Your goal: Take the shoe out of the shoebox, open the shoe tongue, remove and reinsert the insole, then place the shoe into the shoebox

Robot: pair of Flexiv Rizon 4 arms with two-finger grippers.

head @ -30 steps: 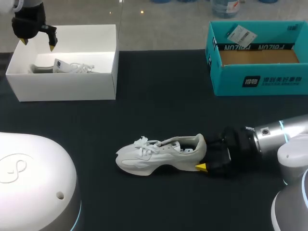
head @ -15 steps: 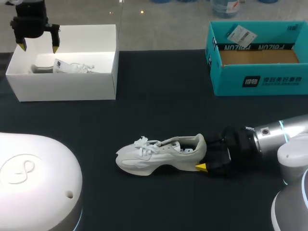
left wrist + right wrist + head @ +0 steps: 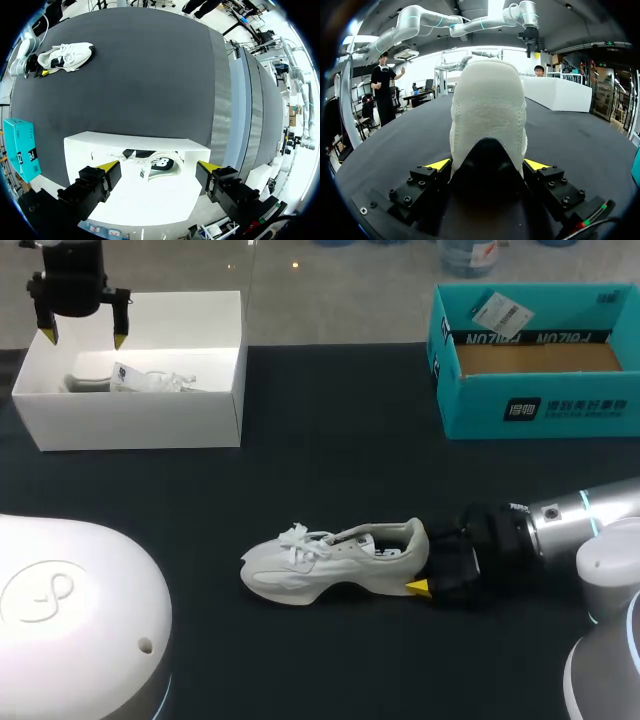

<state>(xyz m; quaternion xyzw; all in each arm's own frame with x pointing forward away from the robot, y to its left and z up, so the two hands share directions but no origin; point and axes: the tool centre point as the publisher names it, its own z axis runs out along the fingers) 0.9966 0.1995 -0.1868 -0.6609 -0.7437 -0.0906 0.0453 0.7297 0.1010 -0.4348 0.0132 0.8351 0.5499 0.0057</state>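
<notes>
Robotics lab, by the evidence: matte black worktop (image 3: 330, 420) flanked by two white-and-silver jointed robot arms, left arm (image 3: 70, 610) at 8 o'clock, right arm (image 3: 585, 515) at 4 o'clock.

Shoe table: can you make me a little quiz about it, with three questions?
1. True or false: the left tool is open above the white box.
2. What colour is the second box? A red, B teal, C yellow.
3. Fill in: the right tool is at the shoe's ____.
Key: 1 true; 2 B; 3 heel.
</notes>
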